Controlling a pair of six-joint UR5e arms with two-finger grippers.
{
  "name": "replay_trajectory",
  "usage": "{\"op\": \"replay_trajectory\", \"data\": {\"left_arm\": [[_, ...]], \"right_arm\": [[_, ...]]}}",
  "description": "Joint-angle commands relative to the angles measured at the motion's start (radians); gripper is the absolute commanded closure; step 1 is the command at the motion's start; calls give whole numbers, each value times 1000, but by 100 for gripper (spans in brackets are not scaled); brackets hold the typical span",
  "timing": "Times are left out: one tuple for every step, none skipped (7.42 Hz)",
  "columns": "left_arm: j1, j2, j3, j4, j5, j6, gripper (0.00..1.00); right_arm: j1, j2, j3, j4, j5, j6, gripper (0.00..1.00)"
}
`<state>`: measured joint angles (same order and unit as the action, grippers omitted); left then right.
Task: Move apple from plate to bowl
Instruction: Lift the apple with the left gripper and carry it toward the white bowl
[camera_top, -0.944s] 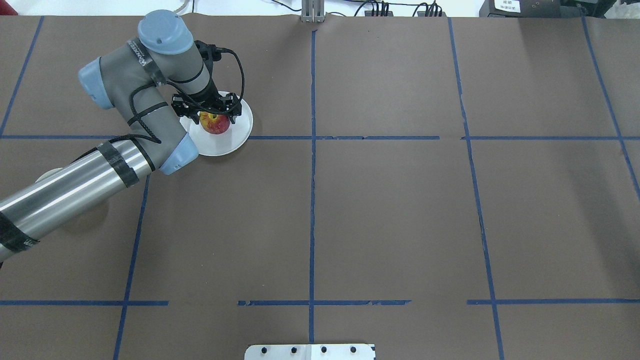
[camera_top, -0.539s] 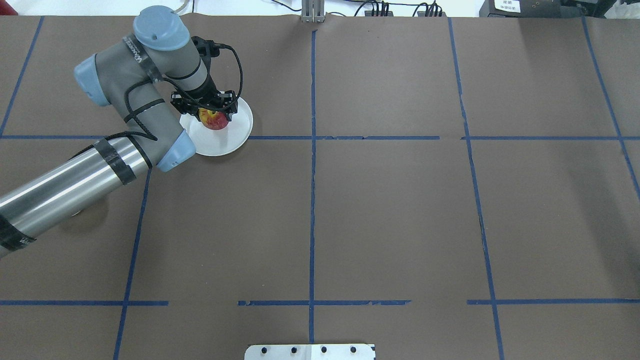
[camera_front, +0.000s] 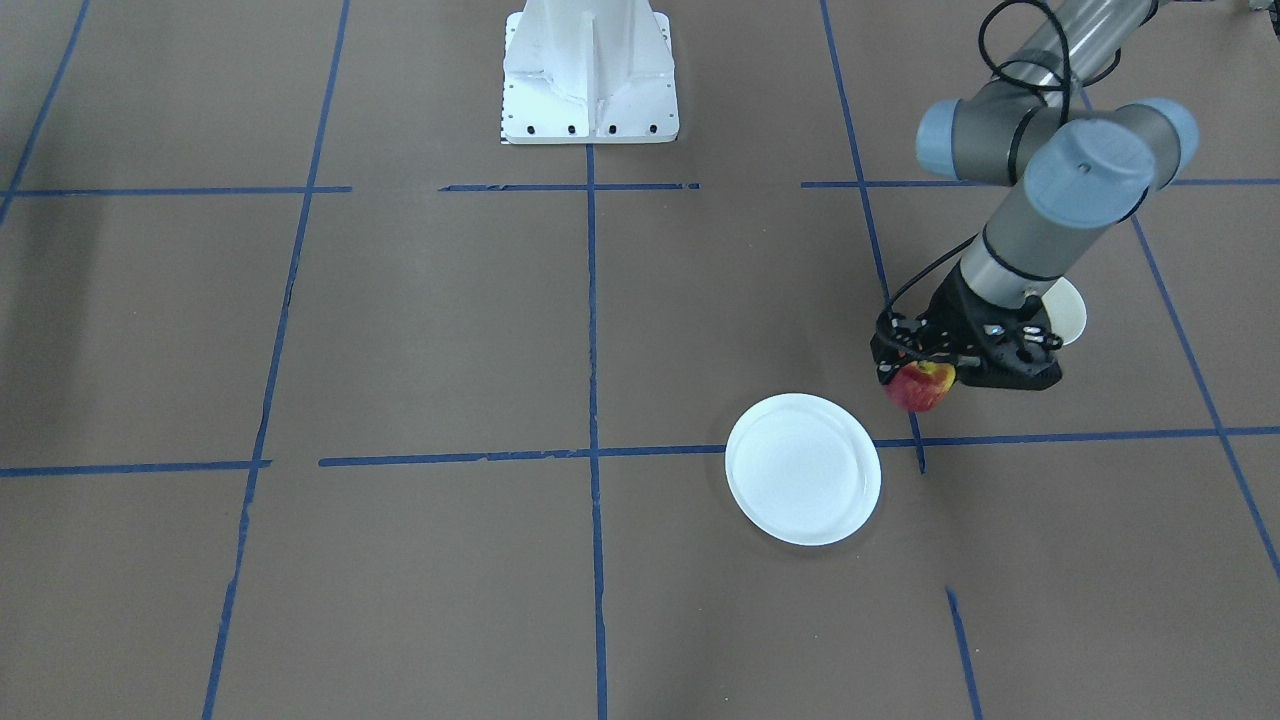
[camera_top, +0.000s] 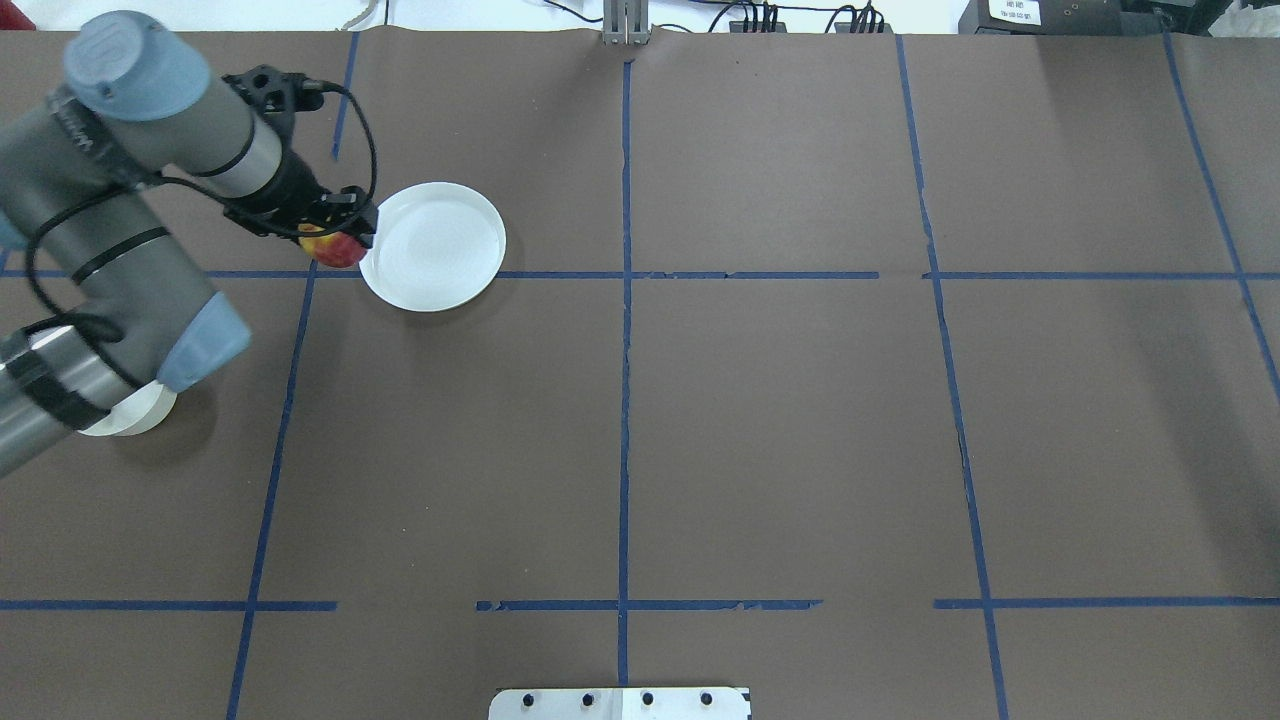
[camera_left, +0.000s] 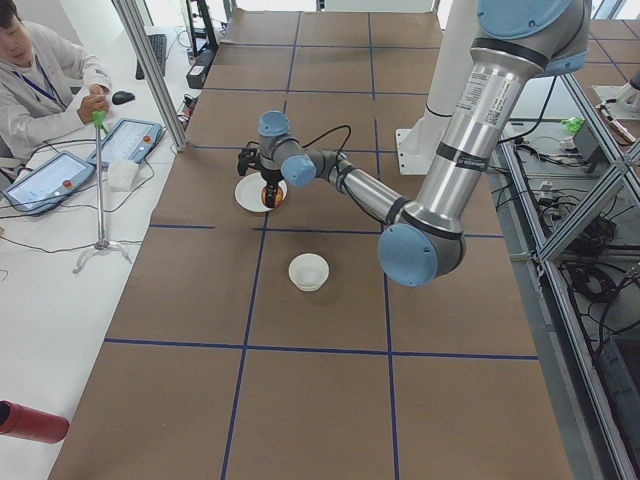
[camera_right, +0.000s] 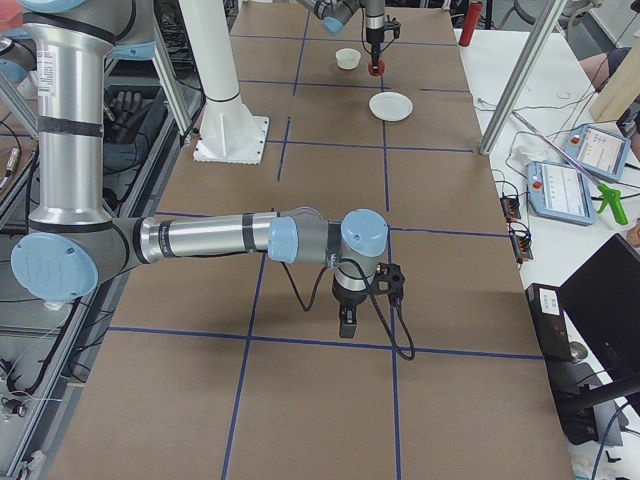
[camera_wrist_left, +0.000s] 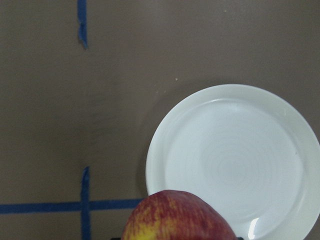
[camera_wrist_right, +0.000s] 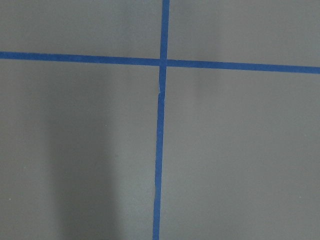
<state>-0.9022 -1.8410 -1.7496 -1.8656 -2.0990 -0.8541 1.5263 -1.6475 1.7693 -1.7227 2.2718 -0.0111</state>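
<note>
The red apple (camera_top: 340, 250) with its yellow patch is held in my left gripper (camera_top: 334, 238), which is shut on it, in the air just left of the plate's rim. The flat white plate (camera_top: 432, 246) is empty. In the left wrist view the apple (camera_wrist_left: 177, 217) fills the bottom edge with the plate (camera_wrist_left: 230, 160) beyond it. The small white bowl (camera_front: 1065, 308) stands behind the left wrist, partly hidden; in the overhead view the bowl (camera_top: 130, 415) peeks from under the left forearm. My right gripper (camera_right: 345, 330) hangs over bare table far away; I cannot tell its state.
Blue tape lines (camera_top: 625, 300) grid the brown table. The white robot base (camera_front: 590, 75) stands at the table's robot side. An operator (camera_left: 40, 80) sits at a side table with tablets (camera_left: 125, 140). A tripod pole (camera_left: 100, 200) stands nearby.
My left gripper has lifted the apple off the plate and carried it left, past the plate's rim. The plate is now bare, and the bowl shows from under the forearm.
</note>
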Motion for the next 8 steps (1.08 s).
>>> {"op": "replay_trajectory", "data": {"left_arm": [[-4,309,-190,-16,4,148,100],[-4,380,-198,-18,4,194,100],[-6,431,-195,-61,4,220,100],[-6,474,-168,-151,5,225,100],[-1,453,-127,-194,7,218,100],[-3,430,-120,-193,8,213,100],[0,422,-116,-191,8,214,100],[-1,407,-81,-193,10,217,100]], "right_arm": [[0,0,1,0,0,0,0],[0,0,-1,0,0,0,0],[0,0,-1,0,0,0,0],[0,0,-1,0,0,0,0],[0,0,-1,0,0,0,0],[0,0,-1,0,0,-1,0],[0,0,1,0,0,0,0],[0,0,-1,0,0,-1,0]]}}
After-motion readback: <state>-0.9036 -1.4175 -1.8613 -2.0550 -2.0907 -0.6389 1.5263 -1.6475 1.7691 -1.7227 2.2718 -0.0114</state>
